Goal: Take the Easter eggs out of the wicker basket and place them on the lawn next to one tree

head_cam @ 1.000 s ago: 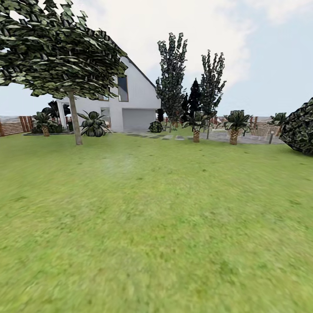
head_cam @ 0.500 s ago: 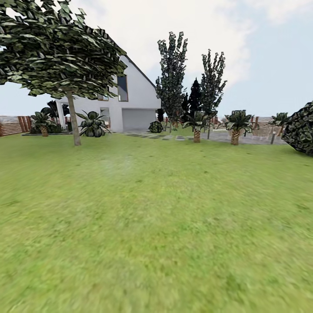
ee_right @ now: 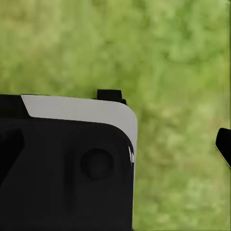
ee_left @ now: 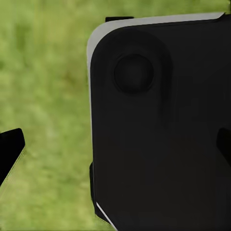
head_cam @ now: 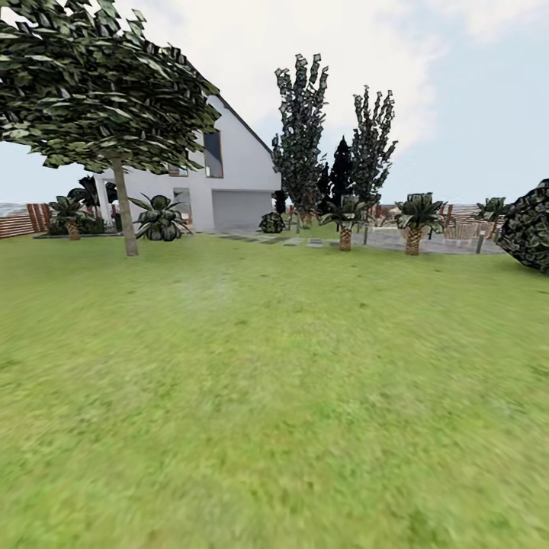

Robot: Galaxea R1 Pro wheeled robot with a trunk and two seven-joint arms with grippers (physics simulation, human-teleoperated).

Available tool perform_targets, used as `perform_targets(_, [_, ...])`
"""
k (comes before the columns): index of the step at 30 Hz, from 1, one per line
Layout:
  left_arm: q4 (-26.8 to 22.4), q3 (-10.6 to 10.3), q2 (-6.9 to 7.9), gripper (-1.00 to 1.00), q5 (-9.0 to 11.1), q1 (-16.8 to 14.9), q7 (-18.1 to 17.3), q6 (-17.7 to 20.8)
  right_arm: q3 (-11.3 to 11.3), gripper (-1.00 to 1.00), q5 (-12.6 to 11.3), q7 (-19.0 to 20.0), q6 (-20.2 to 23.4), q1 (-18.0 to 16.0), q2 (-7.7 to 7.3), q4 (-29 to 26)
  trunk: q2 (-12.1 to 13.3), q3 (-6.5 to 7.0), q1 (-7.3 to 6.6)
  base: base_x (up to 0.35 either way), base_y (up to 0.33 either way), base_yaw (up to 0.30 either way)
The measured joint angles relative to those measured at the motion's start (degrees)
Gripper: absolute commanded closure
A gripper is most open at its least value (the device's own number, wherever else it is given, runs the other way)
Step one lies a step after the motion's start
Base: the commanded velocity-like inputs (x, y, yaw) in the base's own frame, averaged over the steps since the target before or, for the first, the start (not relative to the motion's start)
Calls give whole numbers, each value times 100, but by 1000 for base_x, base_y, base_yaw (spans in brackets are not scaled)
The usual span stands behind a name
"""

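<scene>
The lawn (head_cam: 274, 396) spreads wide and flat ahead of me. A tree (head_cam: 125, 210) with a slim pale trunk and a rounded leafy crown stands at its far left. The Easter eggs and the wicker basket are out of view. In the left wrist view my left gripper (ee_left: 118, 147) is open, with one dark fingertip (ee_left: 9, 149) at each side edge and grass and my own black base behind. My right gripper (ee_right: 118, 149) is open too, with a fingertip (ee_right: 224, 147) at the edge and nothing held.
A white house (head_cam: 236, 179) stands at the back, with two tall narrow trees (head_cam: 301, 137) beside it. Short palms (head_cam: 414, 221) line a paved path. A dark bush (head_cam: 530, 225) sits at the right edge and a slatted fence (head_cam: 17, 223) at the far left.
The whole head view has shifted a little: the tree, house and fence drift left and slightly down, so the camera has moved. The things themselves have not moved.
</scene>
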Motion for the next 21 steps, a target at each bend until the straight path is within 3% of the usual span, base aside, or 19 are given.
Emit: perform_targets(21, [0,0,0,-100,0,0,0,0,2,-100,0,-1,0,0,0,0,0,-149,0,338,0,0])
